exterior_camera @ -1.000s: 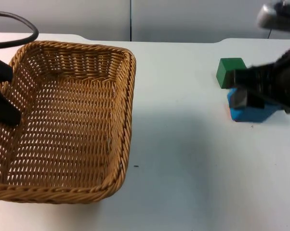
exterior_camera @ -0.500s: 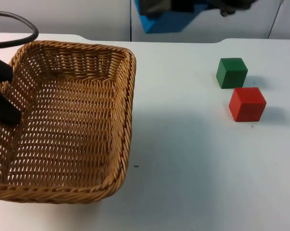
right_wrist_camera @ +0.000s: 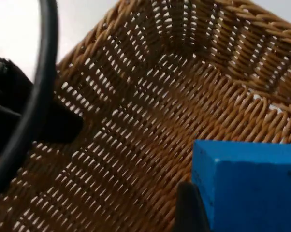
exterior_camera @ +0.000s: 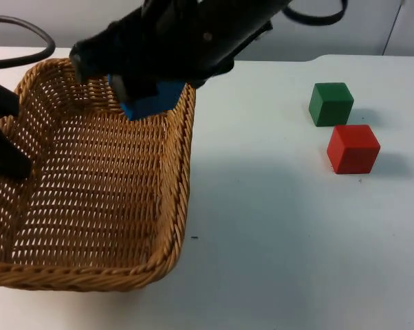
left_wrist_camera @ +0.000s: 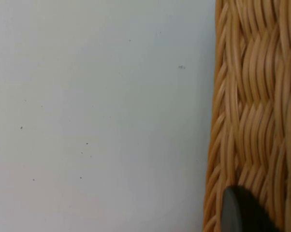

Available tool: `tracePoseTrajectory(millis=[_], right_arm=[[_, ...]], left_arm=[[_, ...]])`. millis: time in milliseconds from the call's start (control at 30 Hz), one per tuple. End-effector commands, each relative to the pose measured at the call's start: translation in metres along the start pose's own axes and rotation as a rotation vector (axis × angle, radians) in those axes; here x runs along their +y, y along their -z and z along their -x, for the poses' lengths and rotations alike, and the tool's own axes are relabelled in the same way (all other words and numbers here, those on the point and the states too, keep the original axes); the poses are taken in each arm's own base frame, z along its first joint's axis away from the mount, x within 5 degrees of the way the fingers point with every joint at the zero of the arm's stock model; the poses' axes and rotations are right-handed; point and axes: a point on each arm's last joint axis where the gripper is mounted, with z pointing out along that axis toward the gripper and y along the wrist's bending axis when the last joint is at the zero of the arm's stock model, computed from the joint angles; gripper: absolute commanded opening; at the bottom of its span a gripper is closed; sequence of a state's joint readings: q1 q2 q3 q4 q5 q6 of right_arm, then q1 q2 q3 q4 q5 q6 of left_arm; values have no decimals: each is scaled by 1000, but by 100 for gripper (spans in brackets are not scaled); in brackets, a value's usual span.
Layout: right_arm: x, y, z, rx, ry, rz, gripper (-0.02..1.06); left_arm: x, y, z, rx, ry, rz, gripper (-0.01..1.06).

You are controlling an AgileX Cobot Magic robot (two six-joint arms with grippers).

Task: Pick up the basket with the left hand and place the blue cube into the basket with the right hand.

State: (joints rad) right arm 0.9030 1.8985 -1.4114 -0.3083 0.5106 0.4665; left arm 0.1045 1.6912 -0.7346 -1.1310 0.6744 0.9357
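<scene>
A woven wicker basket (exterior_camera: 97,268) fills the table's left side. My left gripper (exterior_camera: 1,137) is at its left rim, shut on the basket's rim (left_wrist_camera: 252,121), with a black fingertip (left_wrist_camera: 240,212) against the weave. My right gripper (exterior_camera: 146,96) hangs over the basket's far right part, shut on the blue cube (exterior_camera: 152,102). In the right wrist view the blue cube (right_wrist_camera: 247,183) hangs above the basket's woven floor (right_wrist_camera: 136,125), with a black finger (right_wrist_camera: 186,208) against its side.
A green cube (exterior_camera: 330,104) and a red cube (exterior_camera: 353,148) stand on the white table (exterior_camera: 276,227) at the right, close together. The grey partition wall (exterior_camera: 90,27) runs along the back.
The right arm lifted the blue cube from beside the green cube, uncovering the red cube, and carried it left to above the basket. The left gripper and basket stayed put.
</scene>
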Motion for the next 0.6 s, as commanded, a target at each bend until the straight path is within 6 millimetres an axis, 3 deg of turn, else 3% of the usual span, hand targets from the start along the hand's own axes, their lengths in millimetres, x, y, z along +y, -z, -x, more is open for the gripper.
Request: tracePoseTrajectory(millis=[0, 100, 367, 500, 567], right_arm=[[3, -9, -1, 22, 15, -5, 0], [6, -34, -8, 66, 22, -7, 0], [9, -52, -14, 67, 45, 12, 0], [10, -52, -11, 39, 45, 25, 12], [11, -52, -11, 37, 45, 26, 30]], left_arm=[[-5, 3, 0, -7, 17, -34, 0], [-5, 3, 0, -7, 17, -34, 0], [-5, 3, 0, -8, 22, -38, 0], [-5, 3, 0, -8, 22, -38, 0], [-5, 3, 0, -8, 22, -38, 0]])
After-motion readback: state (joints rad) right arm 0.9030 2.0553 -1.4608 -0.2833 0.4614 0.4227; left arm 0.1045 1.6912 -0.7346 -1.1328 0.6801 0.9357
